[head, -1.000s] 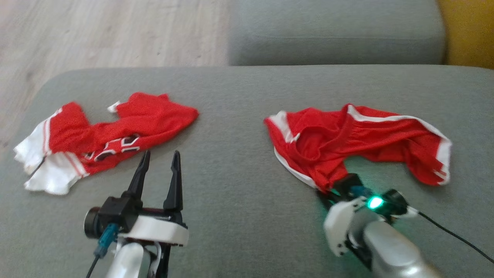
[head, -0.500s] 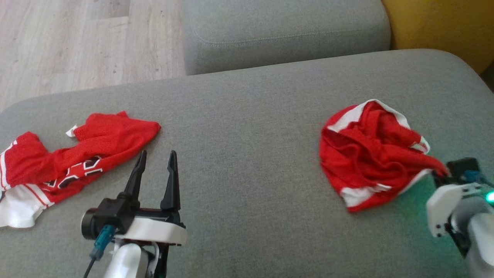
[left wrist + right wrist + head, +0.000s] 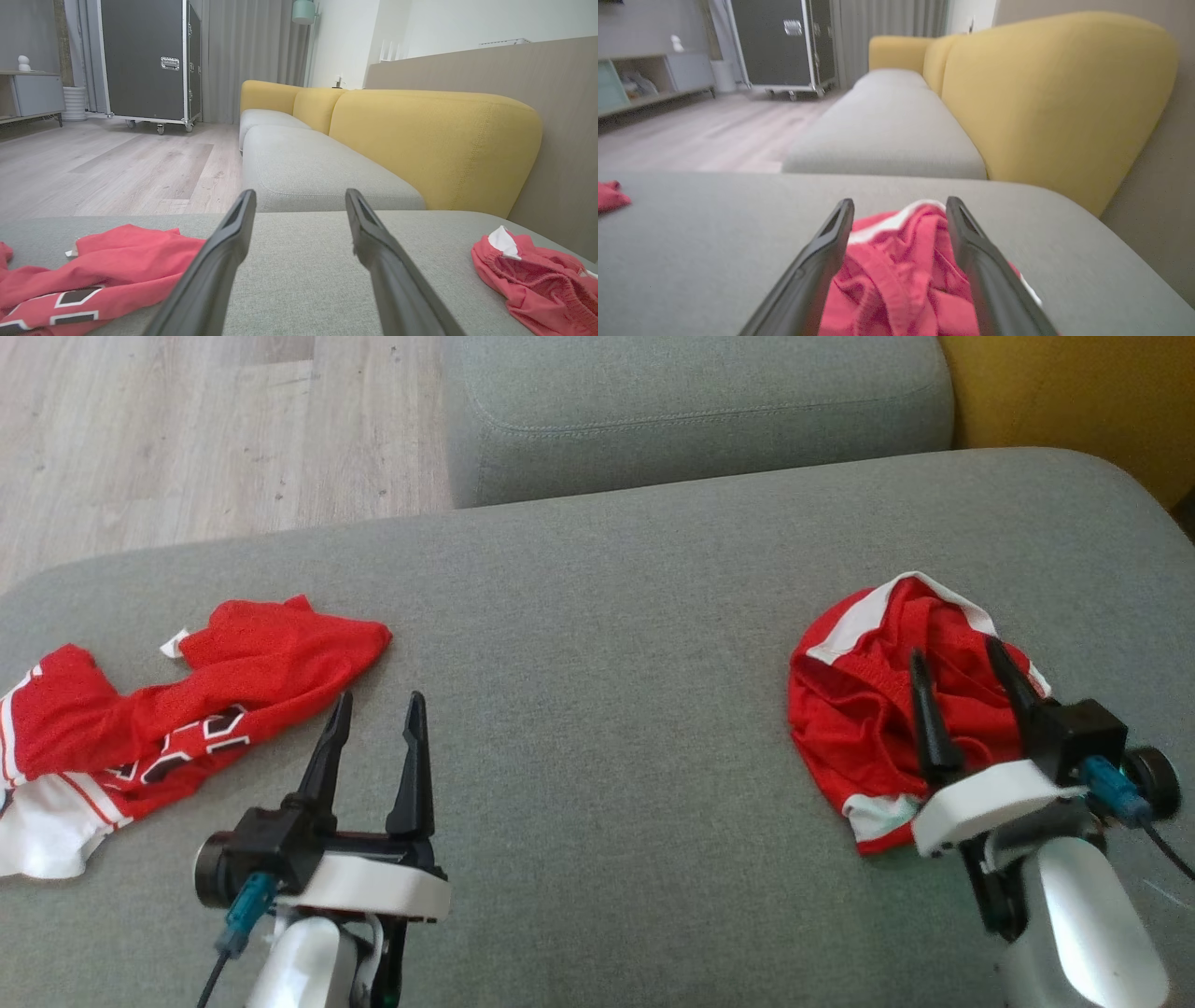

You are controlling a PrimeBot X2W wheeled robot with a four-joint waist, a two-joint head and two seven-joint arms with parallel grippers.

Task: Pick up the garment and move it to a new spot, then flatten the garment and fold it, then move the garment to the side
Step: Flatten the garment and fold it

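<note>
Garment (image 3: 896, 280), bunched, sits between fingers (image 3: 817, 261) of the spread right hand (image 3: 899, 202) in wrist view; left hand (image 3: 379, 696) spread.

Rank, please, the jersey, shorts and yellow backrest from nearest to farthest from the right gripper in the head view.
1. Shorts, at the right gripper.
2. Yellow backrest, far right.
3. Jersey, far left.

We see the left claw (image 3: 379, 698) and right claw (image 3: 954, 651) built alike: two long, tapering black fingers (image 3: 327, 761) rising from a black block (image 3: 280, 831). Under each block sits a white moulded collar (image 3: 373, 894), then a glossy silver forearm (image 3: 1088, 915). A round black camera barrel (image 3: 210, 882) juts from the side, carrying a teal plug (image 3: 245, 907) and a thin black cable (image 3: 212, 985).
</note>
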